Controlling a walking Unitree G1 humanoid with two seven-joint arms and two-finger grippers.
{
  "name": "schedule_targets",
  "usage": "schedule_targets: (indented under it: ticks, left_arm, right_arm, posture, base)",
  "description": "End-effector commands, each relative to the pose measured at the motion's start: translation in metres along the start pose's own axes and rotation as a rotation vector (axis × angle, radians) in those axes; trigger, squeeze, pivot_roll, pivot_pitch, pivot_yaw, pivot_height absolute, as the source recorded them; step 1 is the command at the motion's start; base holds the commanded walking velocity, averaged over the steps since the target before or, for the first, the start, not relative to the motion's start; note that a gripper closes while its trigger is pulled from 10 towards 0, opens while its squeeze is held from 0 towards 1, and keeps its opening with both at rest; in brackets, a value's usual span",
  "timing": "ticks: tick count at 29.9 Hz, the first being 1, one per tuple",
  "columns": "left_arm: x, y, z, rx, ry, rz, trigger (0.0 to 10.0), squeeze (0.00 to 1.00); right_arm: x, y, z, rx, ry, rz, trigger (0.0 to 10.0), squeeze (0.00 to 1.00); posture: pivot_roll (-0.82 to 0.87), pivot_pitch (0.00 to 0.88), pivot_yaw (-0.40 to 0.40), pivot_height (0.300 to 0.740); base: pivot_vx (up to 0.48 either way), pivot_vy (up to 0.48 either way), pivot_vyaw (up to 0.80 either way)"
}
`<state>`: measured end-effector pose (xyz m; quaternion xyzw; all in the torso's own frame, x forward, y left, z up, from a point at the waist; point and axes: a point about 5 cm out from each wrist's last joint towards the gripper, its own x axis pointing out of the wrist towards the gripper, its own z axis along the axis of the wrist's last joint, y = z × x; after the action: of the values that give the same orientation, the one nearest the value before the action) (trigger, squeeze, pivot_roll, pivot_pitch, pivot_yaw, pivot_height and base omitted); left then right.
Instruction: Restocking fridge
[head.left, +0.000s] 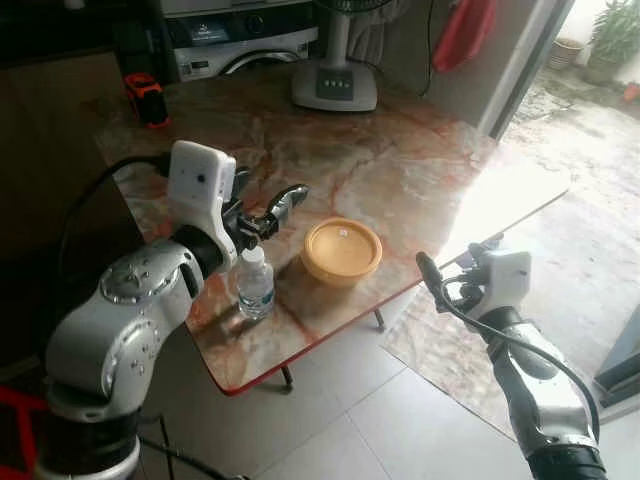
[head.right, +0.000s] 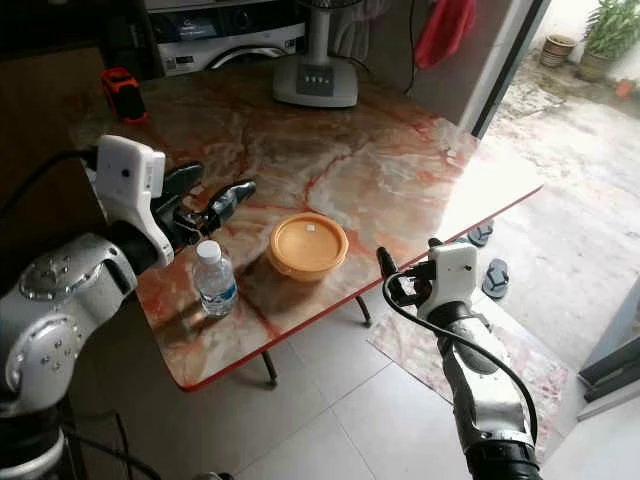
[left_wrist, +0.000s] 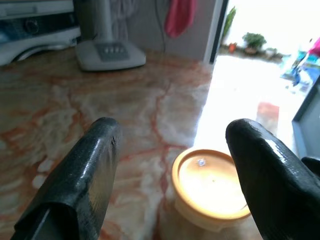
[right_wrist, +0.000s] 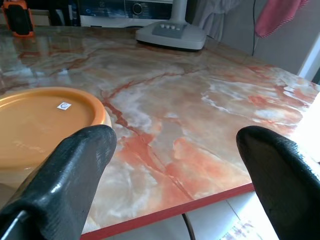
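Observation:
A clear water bottle (head.left: 255, 285) with a white cap stands upright near the front edge of the marble table (head.left: 400, 160). A round orange lidded container (head.left: 342, 250) sits just to its right. My left gripper (head.left: 268, 192) hovers open above and slightly behind the bottle, touching nothing. In the left wrist view its fingers (left_wrist: 80, 180) frame the container (left_wrist: 210, 182). My right gripper (head.left: 450, 262) is open, off the table's front-right edge, at about tabletop height. The right wrist view looks across the table, with the container (right_wrist: 45, 120) beside one finger (right_wrist: 70, 175).
A white fan base (head.left: 335, 85) stands at the back of the table, and a red and black object (head.left: 147, 100) lies at the back left. A washing machine (head.left: 240, 40) is behind. Sandals (head.right: 495, 278) and a rug (head.left: 440, 350) lie on the tiled floor to the right.

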<state>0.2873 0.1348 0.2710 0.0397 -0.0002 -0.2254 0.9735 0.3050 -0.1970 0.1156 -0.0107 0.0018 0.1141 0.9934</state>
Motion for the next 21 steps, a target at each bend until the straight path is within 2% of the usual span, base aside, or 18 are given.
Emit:
schedule_targets:
  ticks: [1,2,3,4,7,11,12,13,14,18,21]
  left_arm:
    - [0.001,0.004,-0.002,-0.042,0.082,-0.002,10.0,0.00]
    - [0.002,0.004,-0.001,-0.058,0.100,-0.018,10.0,0.00]
    - [0.004,0.006,-0.001,-0.064,0.175,-0.045,10.0,0.00]
    - [0.004,0.006,-0.001,-0.064,0.175,-0.045,10.0,0.00]
    - [0.007,0.010,-0.004,-0.045,0.261,-0.055,10.0,0.00]
    - [0.010,0.009,-0.012,-0.100,0.381,-0.131,10.0,0.00]
    - [0.009,0.010,-0.014,-0.070,0.431,-0.142,10.0,0.00]
    - [0.009,0.010,-0.014,-0.070,0.431,-0.142,10.0,0.00]
    - [0.008,0.014,-0.015,-0.009,0.458,-0.127,10.0,0.00]
    - [0.008,0.011,-0.011,-0.032,0.496,-0.210,10.0,0.00]
    - [0.007,0.014,-0.011,-0.003,0.541,-0.226,10.0,0.00]
  right_arm:
    - [0.001,-0.003,-0.002,-0.005,0.021,-0.001,10.0,0.00]
    - [0.001,-0.003,-0.002,-0.004,0.023,0.000,10.0,0.00]
    - [0.002,-0.002,-0.003,-0.006,0.032,0.006,10.0,0.00]
    - [0.002,-0.002,-0.003,-0.006,0.032,0.006,10.0,0.00]
    - [0.003,0.000,-0.005,-0.008,0.041,0.012,10.0,0.00]
    - [0.005,0.005,-0.008,-0.008,0.048,0.029,10.0,0.00]
    - [0.004,0.006,-0.008,-0.001,0.050,0.034,10.0,0.00]
    - [0.004,0.006,-0.008,-0.001,0.050,0.034,10.0,0.00]
    - [0.004,0.007,-0.009,0.000,0.056,0.040,10.0,0.00]
    - [0.003,0.006,-0.012,-0.007,0.066,0.043,10.0,0.00]
    - [0.005,0.006,-0.010,-0.007,0.059,0.046,10.0,0.00]
  posture:
    - [0.11,0.073,-0.100,0.740]
    - [0.12,0.075,-0.100,0.740]
    - [0.12,0.076,-0.100,0.740]
    - [0.12,0.076,-0.100,0.740]
    - [0.13,0.081,-0.098,0.740]
    - [0.13,0.087,-0.091,0.740]
    - [0.13,0.091,-0.090,0.740]
    - [0.13,0.091,-0.090,0.740]
    - [0.13,0.094,-0.089,0.740]
    - [0.14,0.098,-0.088,0.740]
    - [0.14,0.102,-0.086,0.740]
  base:
    - [0.000,0.000,0.00]
    - [0.000,0.000,0.00]
    - [0.000,0.000,0.00]
    - [0.000,0.000,0.00]
    - [0.000,0.000,0.00]
    - [0.000,0.000,0.00]
    - [0.000,0.000,0.00]
    - [0.000,0.000,0.00]
    - [0.000,0.000,0.00]
    - [0.000,0.000,0.00]
    - [0.000,0.000,0.00]
